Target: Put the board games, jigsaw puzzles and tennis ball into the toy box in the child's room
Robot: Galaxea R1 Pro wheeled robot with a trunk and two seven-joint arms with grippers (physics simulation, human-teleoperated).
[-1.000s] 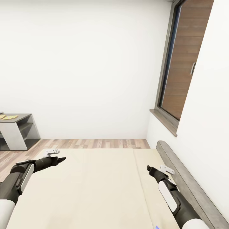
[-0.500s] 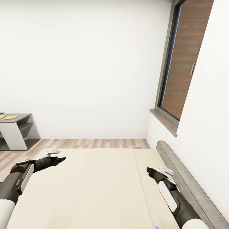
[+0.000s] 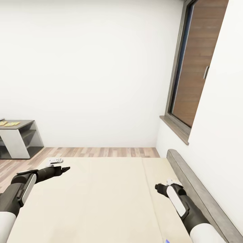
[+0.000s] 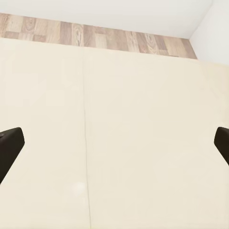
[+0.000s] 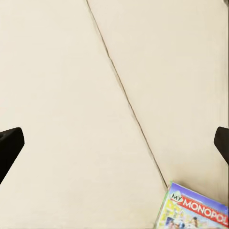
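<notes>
Beige mattress fabric spreads beneath both black robot arms as they hang over the wide low bed (image 3: 101, 199) with its grey headboard (image 3: 199, 189). The left gripper (image 3: 62, 168) hovers above the mattress's far-left part with its jaws spread wide and nothing between them. The right gripper (image 3: 158, 187) hangs near the headboard, jaws likewise wide and empty. A flat, colourful Monopoly board game box (image 5: 193, 210) lies flat on the mattress below the right gripper, untouched. Across the wood-plank floor (image 3: 101, 152), a grey counter (image 3: 20, 139) carries yellow patterned puzzle sheets (image 3: 10, 124).
</notes>
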